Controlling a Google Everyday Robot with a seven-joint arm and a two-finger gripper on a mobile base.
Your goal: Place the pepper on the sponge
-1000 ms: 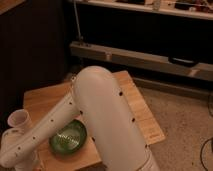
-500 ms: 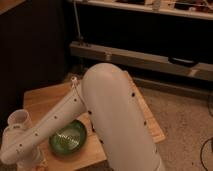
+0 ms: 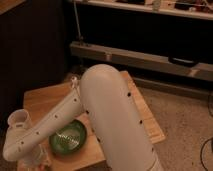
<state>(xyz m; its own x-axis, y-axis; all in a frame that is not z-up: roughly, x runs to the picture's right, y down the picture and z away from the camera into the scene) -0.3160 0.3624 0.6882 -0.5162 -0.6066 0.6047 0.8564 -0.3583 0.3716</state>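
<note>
Gripper point(image 3: 39, 159): low at the bench point(image 3: 147, 122) front-left corner; grip, cannot tell. Pepper, sponge: out of sight. Hazard: arm point(image 3: 107, 115) sweeping blind could knock the green bowl point(image 3: 67, 138).

Arm point(image 3: 112, 115) white, bulky, fills centre of frame; thick upper link rises from bottom right. Perforated forearm point(image 3: 50, 125) slants toward lower left, bends there. Gripper point(image 3: 38, 158) at bottom-left edge, pointing down.

The gripper point(image 3: 39, 159) is hanging low over the near left corner of the wooden table point(image 3: 47, 97), with pepper and sponge not showing distinctly.
</note>
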